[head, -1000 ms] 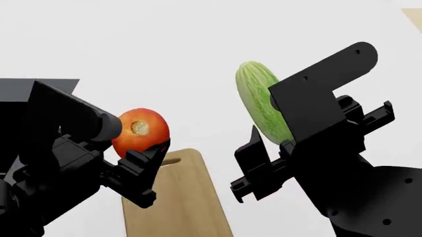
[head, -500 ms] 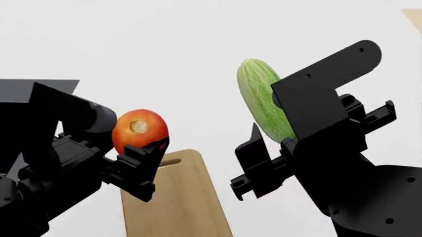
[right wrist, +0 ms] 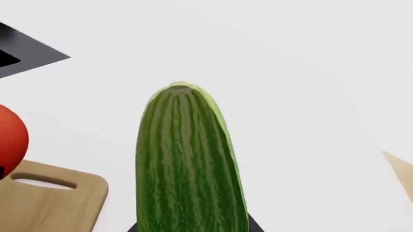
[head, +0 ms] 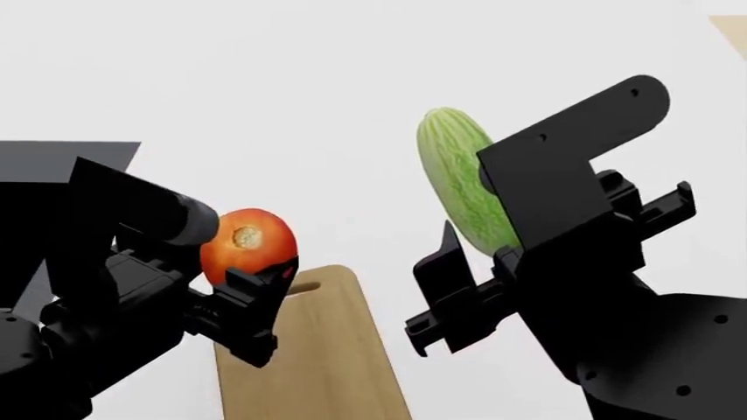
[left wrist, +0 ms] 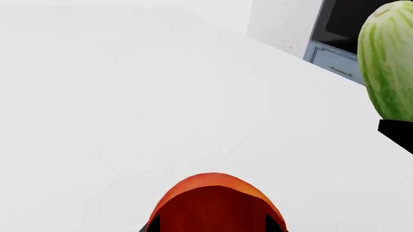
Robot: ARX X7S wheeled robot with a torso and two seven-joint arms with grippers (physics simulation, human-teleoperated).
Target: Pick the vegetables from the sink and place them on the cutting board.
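Tomato (head: 247, 244) dropped lower in left hand (head: 227, 284), over cutting board (head: 313, 350) edge.

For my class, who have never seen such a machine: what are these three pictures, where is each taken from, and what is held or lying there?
This is a simulated two-armed robot. One picture looks down from its head; the other two come from cameras beside each claw. The left claw is shut on a red tomato. The right claw is shut on a striped green cucumber. Both are held in the air above a white counter. A wooden cutting board lies on it, below the tomato, with nothing on it yet.
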